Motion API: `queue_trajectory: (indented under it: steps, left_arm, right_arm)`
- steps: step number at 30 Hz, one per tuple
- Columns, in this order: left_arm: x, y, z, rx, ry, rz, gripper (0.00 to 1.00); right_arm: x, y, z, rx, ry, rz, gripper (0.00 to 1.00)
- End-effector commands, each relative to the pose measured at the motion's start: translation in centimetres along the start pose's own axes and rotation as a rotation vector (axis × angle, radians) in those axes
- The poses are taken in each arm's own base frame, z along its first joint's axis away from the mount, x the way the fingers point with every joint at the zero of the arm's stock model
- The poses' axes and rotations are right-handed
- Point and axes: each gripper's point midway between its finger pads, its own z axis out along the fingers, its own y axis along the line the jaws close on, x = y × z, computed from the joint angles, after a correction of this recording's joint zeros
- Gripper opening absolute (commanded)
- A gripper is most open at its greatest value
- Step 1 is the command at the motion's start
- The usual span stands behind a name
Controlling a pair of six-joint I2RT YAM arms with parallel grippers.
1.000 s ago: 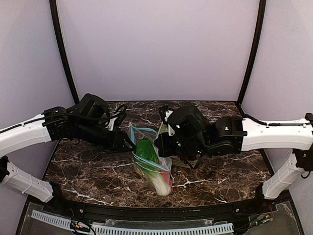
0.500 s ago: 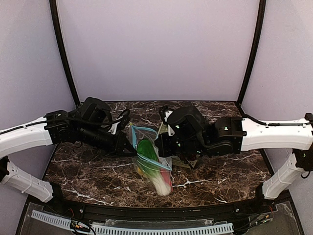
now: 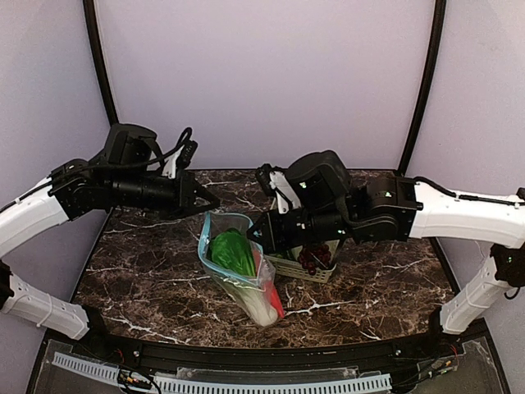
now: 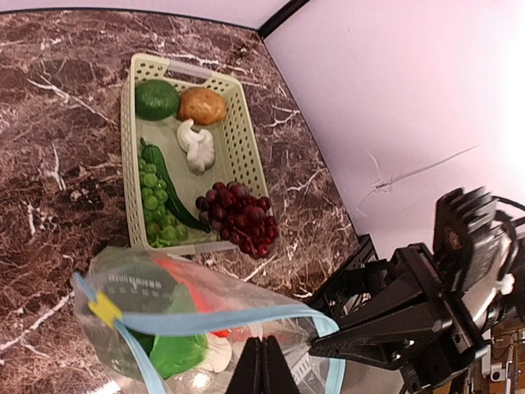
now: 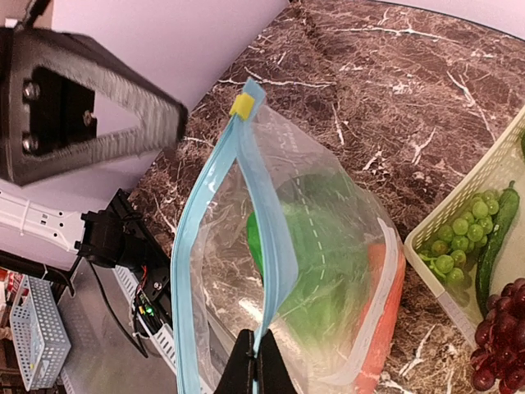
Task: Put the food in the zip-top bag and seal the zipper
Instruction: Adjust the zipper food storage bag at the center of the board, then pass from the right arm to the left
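The clear zip-top bag (image 3: 246, 279) hangs upright between my two grippers, its mouth open. The teal-blue zipper (image 5: 271, 230) with a yellow slider (image 5: 242, 105) rims the mouth. Inside are a leafy green (image 3: 232, 253), a long red pepper (image 3: 275, 302) and a white piece (image 3: 261, 310). My left gripper (image 3: 212, 203) is shut but empty, clear of the bag's mouth edge (image 4: 264, 365). My right gripper (image 3: 254, 234) is shut on the zipper edge (image 5: 258, 361). Purple grapes (image 4: 238, 217), a brown potato (image 4: 202, 105), a white bulb (image 4: 197, 144) and green pieces (image 4: 160, 209) lie in the basket.
A pale green lattice basket (image 4: 246, 139) stands on the marble table right of the bag, partly under my right arm (image 3: 361, 217); it also shows in the top view (image 3: 287, 267). A round dark green piece (image 4: 156, 98) lies in its far corner.
Both grippers have risen and drawn apart, the bag still hanging upright with its mouth open. The basket now shows under the right arm.
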Motion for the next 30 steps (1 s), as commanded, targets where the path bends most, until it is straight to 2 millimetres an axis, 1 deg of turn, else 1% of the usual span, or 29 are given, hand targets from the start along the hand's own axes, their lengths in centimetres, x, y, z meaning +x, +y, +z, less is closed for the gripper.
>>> queue_trajectory:
  steps: [1, 4, 5, 7, 8, 9, 10, 11, 12, 13, 14, 15, 16, 17, 18, 19, 20, 22, 25, 28, 30]
  left_arm:
    - [-0.9, 0.9, -2.0, -0.046, -0.014, 0.044, 0.01]
    - [-0.6, 1.3, -2.5, -0.061, -0.006, 0.044, 0.01]
    - [-0.3, 1.4, -2.6, -0.064, 0.007, 0.042, 0.03]
    - [0.8, 1.7, -2.6, -0.062, 0.049, 0.026, 0.09]
    - [1.8, 2.2, -2.3, -0.065, 0.082, 0.012, 0.11]
    - [2.3, 2.4, -2.4, -0.064, 0.09, -0.006, 0.14]
    - [3.4, 3.5, -2.0, -0.081, 0.118, -0.022, 0.17]
    - [3.8, 3.9, -2.3, -0.086, 0.112, -0.038, 0.25]
    - [4.9, 5.0, -2.1, -0.11, 0.13, -0.055, 0.29]
    - [5.1, 5.2, -2.5, -0.106, 0.117, -0.072, 0.37]
    - [6.1, 6.1, -2.2, -0.12, 0.134, -0.091, 0.42]
    - [6.2, 5.8, -2.5, -0.091, 0.123, -0.109, 0.45]
    - [7.0, 6.2, -2.4, -0.085, 0.13, -0.124, 0.5]
    - [7.0, 5.9, -2.3, -0.055, 0.124, -0.141, 0.52]
    - [7.7, 6.1, -2.1, -0.049, 0.133, -0.162, 0.57]
    - [7.6, 5.6, -2.0, -0.018, 0.125, -0.163, 0.59]
    - [8.1, 5.7, -1.7, -0.011, 0.135, -0.172, 0.62]
    - [8.3, 5.2, -1.2, 0.015, 0.138, -0.168, 0.65]
    - [8.8, 5.1, -0.6, 0.016, 0.158, -0.163, 0.66]
    - [9.3, 5.0, 0.3, 0.017, 0.177, -0.165, 0.6]
    - [9.2, 5.0, 0.5, 0.022, 0.171, -0.168, 0.56]
  right_arm:
    - [-0.1, 0.9, 0.2, -0.079, 0.04, 0.051, 0.0]
    - [0.4, 0.5, 0.3, -0.081, 0.048, 0.081, 0.0]
    - [0.5, 0.4, 0.4, -0.078, 0.048, 0.086, 0.0]
    - [0.6, 0.1, 0.4, -0.072, 0.045, 0.095, 0.0]
    - [0.5, 0.0, 0.3, -0.068, 0.041, 0.095, 0.0]
    - [0.6, -0.1, 0.4, -0.062, 0.04, 0.096, 0.0]
    - [0.6, -0.2, 0.5, -0.057, 0.039, 0.095, 0.0]
    - [0.5, -0.2, 0.5, -0.053, 0.035, 0.095, 0.0]
    - [0.5, -0.3, 0.6, -0.05, 0.034, 0.093, 0.0]
    - [0.5, -0.3, 0.7, -0.048, 0.033, 0.093, 0.0]
    - [0.4, -0.4, 0.7, -0.044, 0.032, 0.091, 0.0]
    - [0.4, -0.4, 0.8, -0.043, 0.03, 0.091, 0.0]
    - [0.4, -0.5, 0.9, -0.04, 0.031, 0.092, 0.0]
    - [0.5, -0.5, 1.0, -0.038, 0.033, 0.09, 0.0]
    - [0.5, -0.5, 1.1, -0.036, 0.035, 0.089, 0.0]
    - [0.5, -0.6, 1.2, -0.034, 0.036, 0.088, 0.0]
    - [0.6, -0.6, 1.3, -0.034, 0.038, 0.088, 0.0]
    - [0.7, -0.6, 1.6, -0.031, 0.044, 0.087, 0.0]
    - [0.8, -0.7, 1.7, -0.027, 0.045, 0.09, 0.0]
    - [0.8, -0.8, 1.7, -0.023, 0.046, 0.092, 0.0]
    - [0.8, -0.9, 1.6, -0.022, 0.043, 0.095, 0.0]
